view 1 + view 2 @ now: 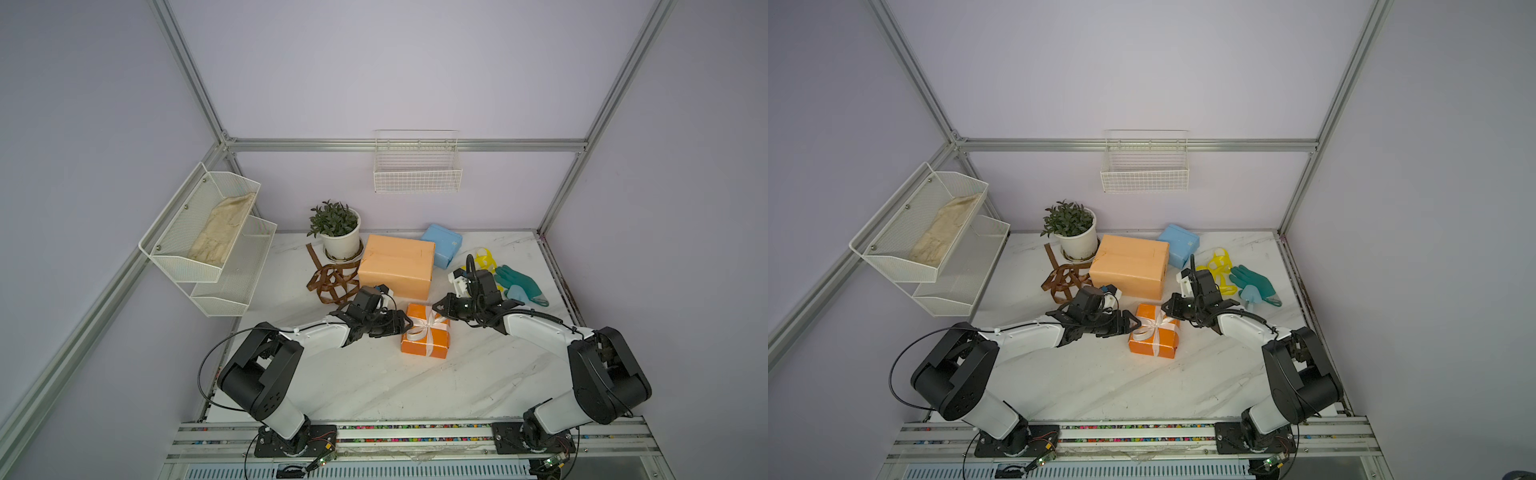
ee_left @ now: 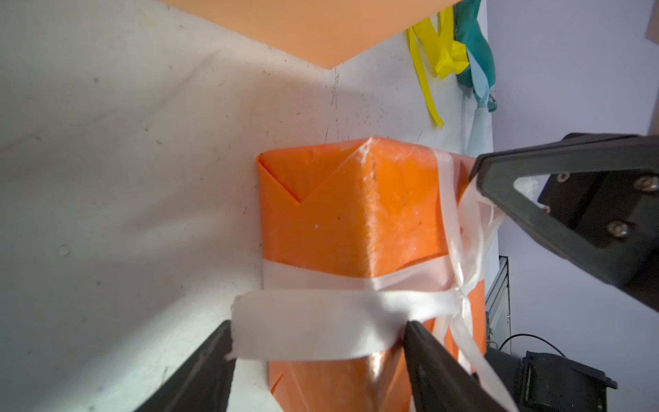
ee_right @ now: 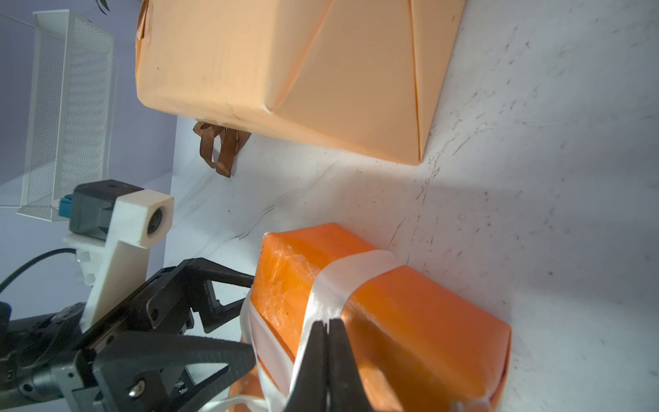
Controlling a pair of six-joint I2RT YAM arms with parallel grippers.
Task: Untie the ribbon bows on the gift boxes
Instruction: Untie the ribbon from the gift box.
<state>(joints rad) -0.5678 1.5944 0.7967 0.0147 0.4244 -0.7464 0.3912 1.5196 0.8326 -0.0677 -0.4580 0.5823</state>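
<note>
Untying the last bow: brown ribbon point(image 1: 332, 282), yellow ribbon point(image 1: 485, 259) loose on counter point(image 1: 374, 386); white bow point(image 1: 426, 328) tied on bright orange box point(image 1: 413, 347), right pincer point(image 3: 326, 323) clenched on it, left pincer point(image 2: 319, 328) agape astride it.

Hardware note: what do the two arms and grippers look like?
The left arm and right arm have white link shells and black joint housings. The left gripper and right gripper carry black, triangular, hollow-framed fingers. A thin black cable loops beside the left arm; a white camera mount sits on each wrist.
</note>
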